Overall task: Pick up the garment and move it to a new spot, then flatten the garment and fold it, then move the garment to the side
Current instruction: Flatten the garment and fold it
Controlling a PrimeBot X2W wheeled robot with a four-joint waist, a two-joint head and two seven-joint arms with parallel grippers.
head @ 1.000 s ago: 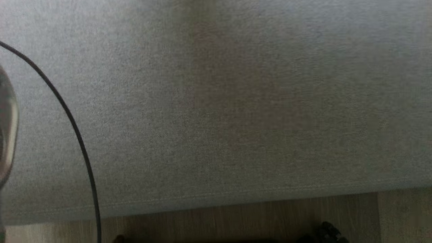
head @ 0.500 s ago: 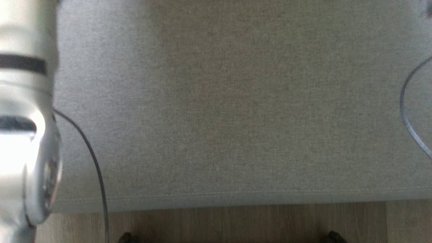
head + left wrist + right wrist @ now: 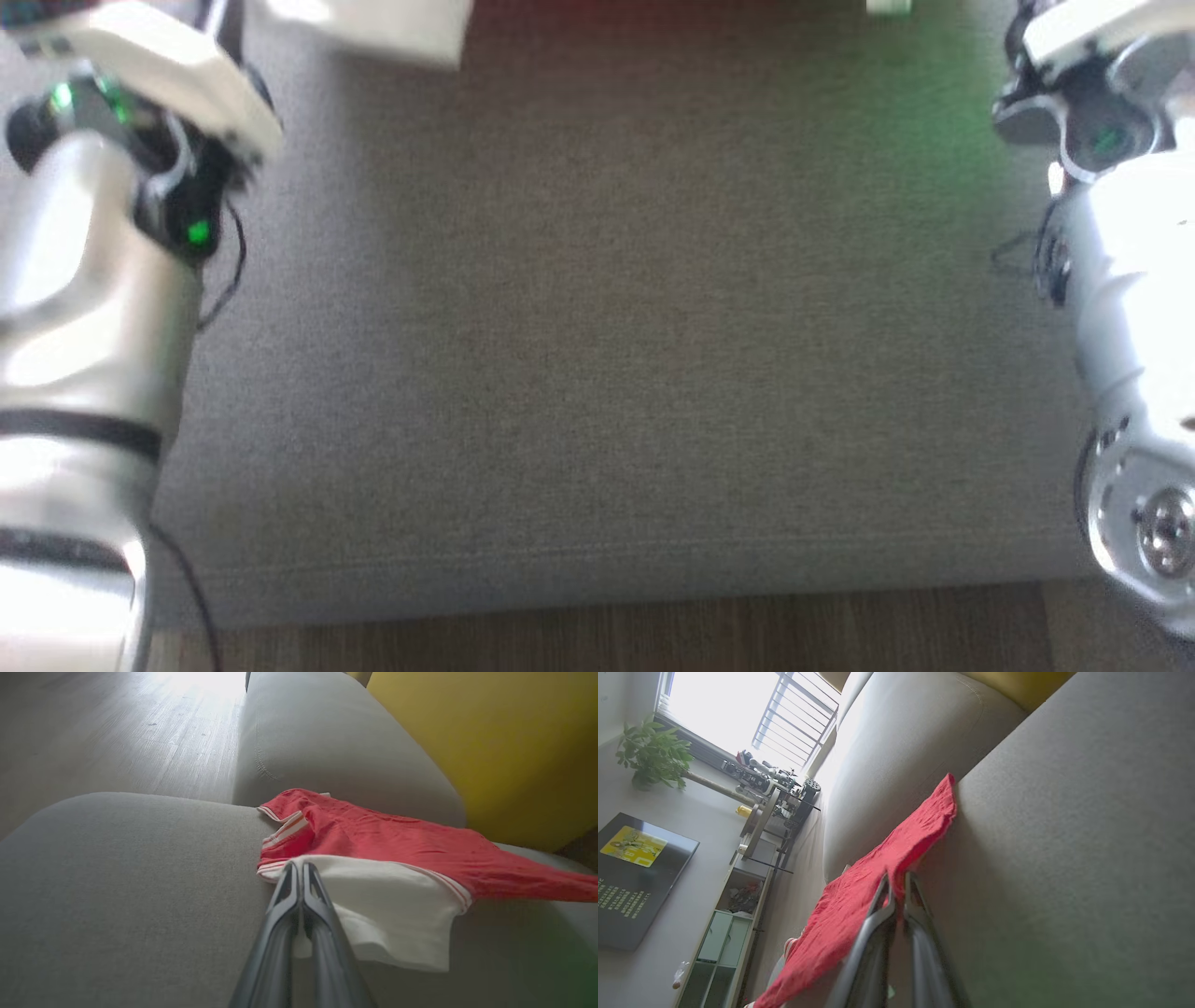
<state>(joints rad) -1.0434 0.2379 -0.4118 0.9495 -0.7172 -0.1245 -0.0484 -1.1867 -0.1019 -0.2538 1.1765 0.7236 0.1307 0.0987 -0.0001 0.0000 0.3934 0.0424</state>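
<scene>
Pinching the garment (image 3: 373, 840) at two edges, the left gripper (image 3: 299, 864) and right gripper (image 3: 897, 876) are holding it stretched along the sofa (image 3: 117, 882) seat. It is seemingly mid-move, with flattening, folding and setting aside still waiting.
</scene>
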